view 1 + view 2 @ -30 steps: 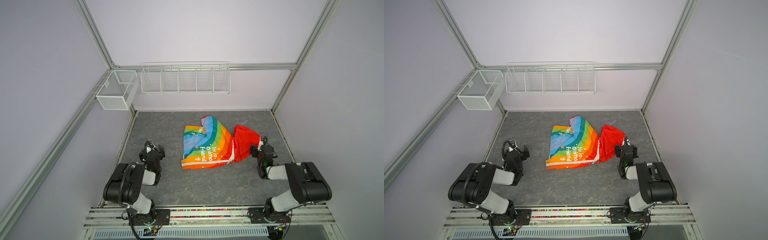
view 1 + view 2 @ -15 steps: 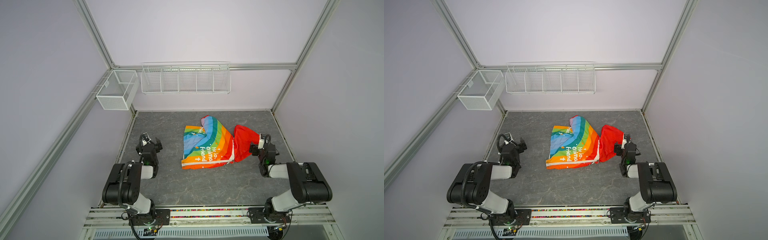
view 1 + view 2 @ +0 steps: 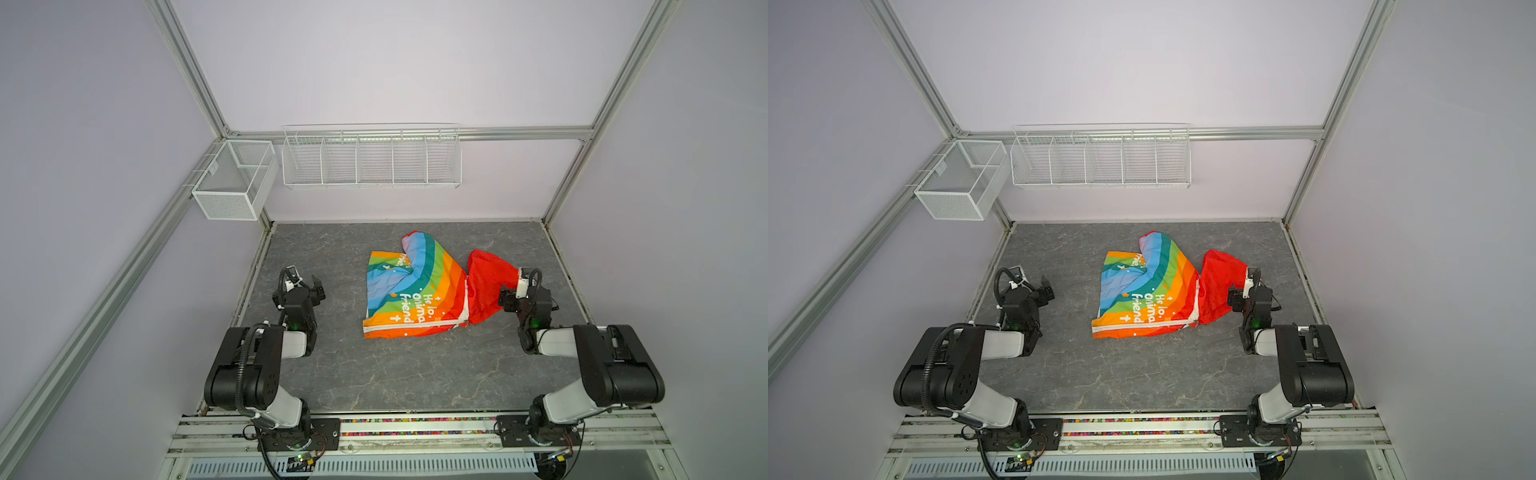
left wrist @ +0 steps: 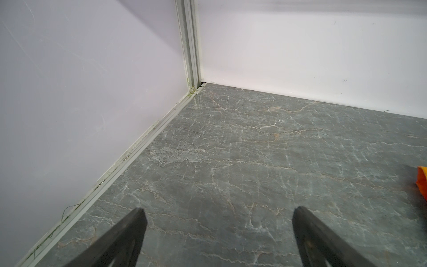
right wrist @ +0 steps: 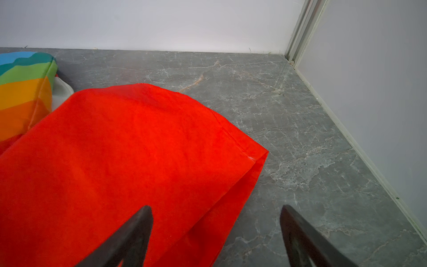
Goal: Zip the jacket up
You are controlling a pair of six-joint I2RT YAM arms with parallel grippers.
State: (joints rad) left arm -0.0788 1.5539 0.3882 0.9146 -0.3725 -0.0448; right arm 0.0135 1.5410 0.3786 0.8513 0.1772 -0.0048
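A: Left tool (image 4: 219, 209): how do the jaws stand?
B: Wide apart, with nothing between them. Both fingers hang over bare bench (image 4: 254, 150), close to the left wall (image 4: 80, 92).
A: Right tool (image 5: 216, 206)?
B: Likewise spread wide, gripping nothing. One finger (image 5: 136, 231) lies over the red hood (image 5: 129, 150); its partner is over bare stone, just beside the hood's hemmed edge. Contact with the cloth cannot be judged.
A: Where is the jacket (image 3: 415, 286)?
B: Crumpled on the bench, right of centre in both top views. The rainbow-striped body is folded over itself, one striped fold reaching towards the back. The hood spreads to the right as far as the right tool. White lettering (image 3: 415, 309) faces up. The white zipper (image 3: 411, 325) runs along the jacket's near edge; whether its halves are joined cannot be made out.
A: And relative to the left tool?
B: Well apart. Only an orange corner of the jacket enters the margin of the left wrist view.
A: Surroundings?
B: A mesh basket (image 3: 232, 187) and a wire rack (image 3: 370, 160) hang on the walls, above the bench.
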